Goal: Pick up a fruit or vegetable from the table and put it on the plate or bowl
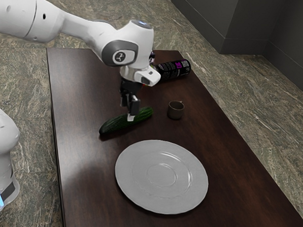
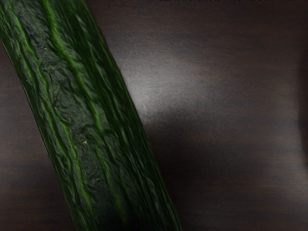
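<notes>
The exterior view takes in most of the table (image 1: 79,97). The cucumber (image 1: 114,124) lies near the table's middle, the gripper (image 1: 132,113) down at about the cucumber's middle. The plate (image 1: 161,176) sits apart, nearer the camera. A small cup (image 1: 175,110) stands just beside the cucumber's tip, and a dark bottle (image 1: 173,69) lies on its side behind the arm.

The wrist view adds the close surface: ridged dark-green skin with paler stripes, slanting across bare wood, both ends cut off.

Whether the gripper is clamped on the cucumber or open around it, I cannot tell. The arm hides part of the bottle.
</notes>
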Controlling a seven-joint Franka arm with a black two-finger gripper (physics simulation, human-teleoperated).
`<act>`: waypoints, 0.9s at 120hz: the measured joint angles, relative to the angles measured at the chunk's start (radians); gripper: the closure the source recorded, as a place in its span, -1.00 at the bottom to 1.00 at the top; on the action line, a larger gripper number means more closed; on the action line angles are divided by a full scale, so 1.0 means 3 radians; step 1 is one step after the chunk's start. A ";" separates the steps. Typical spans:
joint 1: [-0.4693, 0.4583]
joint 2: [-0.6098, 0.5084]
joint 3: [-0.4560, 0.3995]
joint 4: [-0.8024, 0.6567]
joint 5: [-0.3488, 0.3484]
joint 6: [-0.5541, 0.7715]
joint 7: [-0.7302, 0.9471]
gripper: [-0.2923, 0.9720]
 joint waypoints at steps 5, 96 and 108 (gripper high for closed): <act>0.0004 0.0026 0.0000 0.0004 0.0003 0.0028 -0.0017 -0.50; 0.0089 0.0791 0.0061 0.0325 0.0214 0.0315 -0.0191 -0.50; 0.0102 0.0803 0.0084 0.0326 0.0233 0.0323 -0.0202 -0.50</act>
